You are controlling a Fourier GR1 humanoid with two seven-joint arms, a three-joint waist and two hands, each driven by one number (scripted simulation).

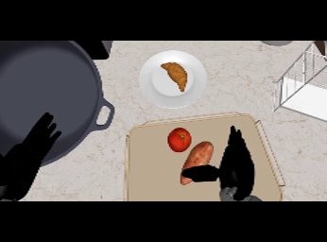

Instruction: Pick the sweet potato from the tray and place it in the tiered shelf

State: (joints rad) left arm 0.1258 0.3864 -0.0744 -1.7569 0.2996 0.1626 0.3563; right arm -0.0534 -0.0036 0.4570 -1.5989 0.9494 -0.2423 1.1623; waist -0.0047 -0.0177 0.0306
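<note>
Head view: on the tray (141, 142), the right robot hand (230, 166) is open at the sweet potato (197, 157), tomato (179, 139) at its 11 o'clock. Tiered shelf (307, 90) stands at 2 o'clock across bare tabletop (243, 85). Left robot hand (27, 158) rests spread at 9 o'clock.

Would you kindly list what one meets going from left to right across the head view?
Left robot hand → dark pan → white plate with croissant → sweet potato on the tray → right robot hand → tiered shelf.
</note>
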